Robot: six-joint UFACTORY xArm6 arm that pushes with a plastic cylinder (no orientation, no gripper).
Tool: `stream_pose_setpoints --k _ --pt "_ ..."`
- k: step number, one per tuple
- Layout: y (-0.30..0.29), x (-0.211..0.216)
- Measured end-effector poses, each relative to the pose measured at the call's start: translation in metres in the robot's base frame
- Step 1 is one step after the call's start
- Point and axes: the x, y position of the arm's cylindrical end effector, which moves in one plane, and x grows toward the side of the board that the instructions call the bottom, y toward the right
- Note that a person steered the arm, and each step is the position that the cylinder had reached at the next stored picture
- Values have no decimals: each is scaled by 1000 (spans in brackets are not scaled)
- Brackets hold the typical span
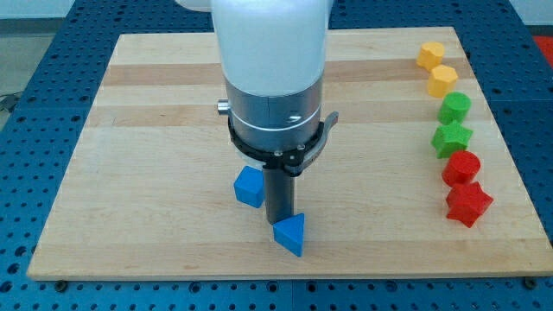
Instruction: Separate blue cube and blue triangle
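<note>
- The arm carries no pincer, so there is no open or closed state to tell; it ends in a dark rod whose tip [278,222] stands on the counter [130,173].
- The blue triangle [290,234] touches the tip on its lower-right side.
- The blue cube [250,187] lies just up-left of the tip, apart from it.
- The tip thus stands between them; judged from this, a push toward the view's bottom-right would widen the gap.
</note>
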Motion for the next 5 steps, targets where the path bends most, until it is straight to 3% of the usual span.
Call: stream_pose_setpoints --k 3,4,5 --pt "-32 1" --pt "-28 35" --pt "-28 43"
